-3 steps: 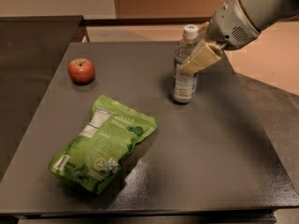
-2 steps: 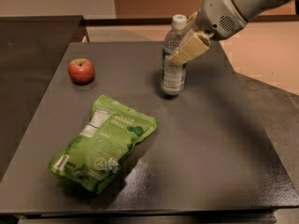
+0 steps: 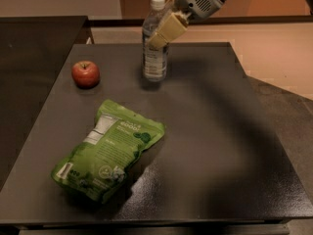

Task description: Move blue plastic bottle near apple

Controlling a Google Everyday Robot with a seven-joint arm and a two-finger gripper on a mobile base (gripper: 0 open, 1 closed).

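Note:
The blue plastic bottle (image 3: 155,43) stands upright on the dark table, near its far edge, white cap on top. My gripper (image 3: 164,31) comes in from the upper right and is shut on the bottle's upper body; one tan finger (image 3: 168,29) lies across its front. The red apple (image 3: 85,74) sits on the table to the bottle's left, about two apple-widths away from it.
A large green snack pouch (image 3: 110,151) lies flat in the middle-left of the dark table (image 3: 220,146). A darker counter (image 3: 34,48) adjoins on the left. The table's right edge drops to a tan floor (image 3: 274,58).
My gripper has carried the bottle leftward across the table, closer to the apple, and farther toward the back edge. The apple and the pouch have not moved.

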